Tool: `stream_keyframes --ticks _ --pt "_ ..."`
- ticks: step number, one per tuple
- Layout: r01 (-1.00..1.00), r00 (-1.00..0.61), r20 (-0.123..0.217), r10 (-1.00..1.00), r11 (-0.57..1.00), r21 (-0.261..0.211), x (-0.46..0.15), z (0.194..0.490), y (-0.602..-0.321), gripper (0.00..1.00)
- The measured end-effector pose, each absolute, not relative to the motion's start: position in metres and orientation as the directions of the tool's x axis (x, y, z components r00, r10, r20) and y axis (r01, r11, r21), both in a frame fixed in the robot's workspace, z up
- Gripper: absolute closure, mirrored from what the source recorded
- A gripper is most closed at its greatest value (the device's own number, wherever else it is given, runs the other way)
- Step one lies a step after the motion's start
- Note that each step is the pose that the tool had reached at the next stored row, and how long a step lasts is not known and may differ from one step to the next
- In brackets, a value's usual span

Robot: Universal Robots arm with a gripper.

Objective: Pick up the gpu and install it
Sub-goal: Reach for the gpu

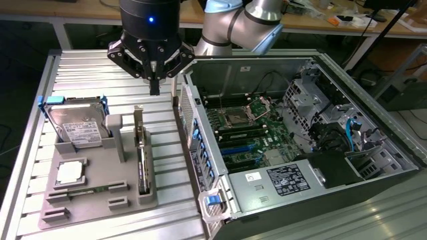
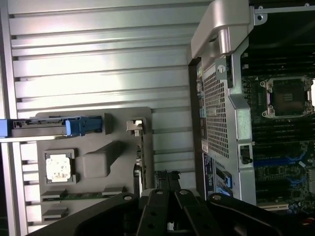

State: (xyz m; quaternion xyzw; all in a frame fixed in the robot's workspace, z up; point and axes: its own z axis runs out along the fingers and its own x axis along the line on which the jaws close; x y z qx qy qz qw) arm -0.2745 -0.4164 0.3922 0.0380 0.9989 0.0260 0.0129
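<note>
The gpu (image 1: 141,150) stands on its edge in a slot of the grey holder tray (image 1: 100,200), its silver bracket end toward the far side. In the wrist view the gpu (image 2: 141,157) appears edge-on as a thin strip. My gripper (image 1: 155,89) hangs above the ribbed table just past the card's far end, between the tray and the open computer case (image 1: 280,195). Its fingers are shut with nothing between them. The gripper (image 2: 168,183) tips show as dark, joined fingers in the wrist view.
A silver hard drive (image 1: 78,124) with blue tabs leans at the tray's far end. A processor chip (image 1: 70,172) and a narrow memory stick (image 1: 87,190) lie nearer. The motherboard (image 1: 250,135) lies exposed inside the case, whose wall (image 2: 221,98) rises beside the tray.
</note>
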Motion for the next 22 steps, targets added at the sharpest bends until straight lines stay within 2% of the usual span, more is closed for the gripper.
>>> stream_keyframes --ticks 22 --pt "0.075 -0.997 -0.024 0.077 0.996 0.053 -0.2832 0.3921 -0.4164 0.89"
